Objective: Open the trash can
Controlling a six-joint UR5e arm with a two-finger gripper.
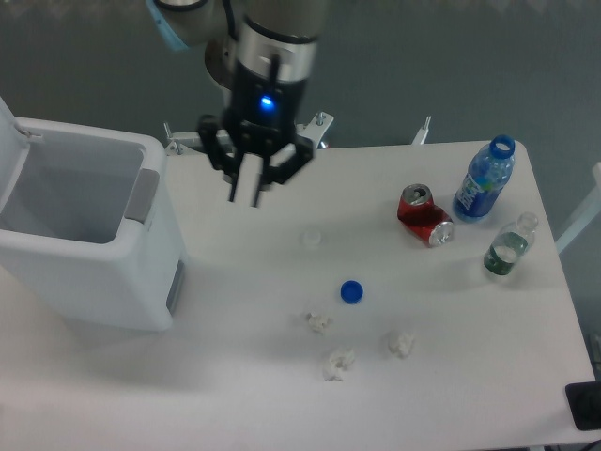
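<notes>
The trash can is a large white boxy bin at the table's left side. Its lid stands raised at the far left, and the empty inside shows from above. The grey push bar sits on the rim's right side. My gripper hangs above the table to the right of the bin, apart from it. Its fingers point down, are partly open and hold nothing.
A crushed red soda can lies at the right, beside a blue water bottle and a small clear bottle. A blue cap, a white cap and three crumpled paper bits lie mid-table.
</notes>
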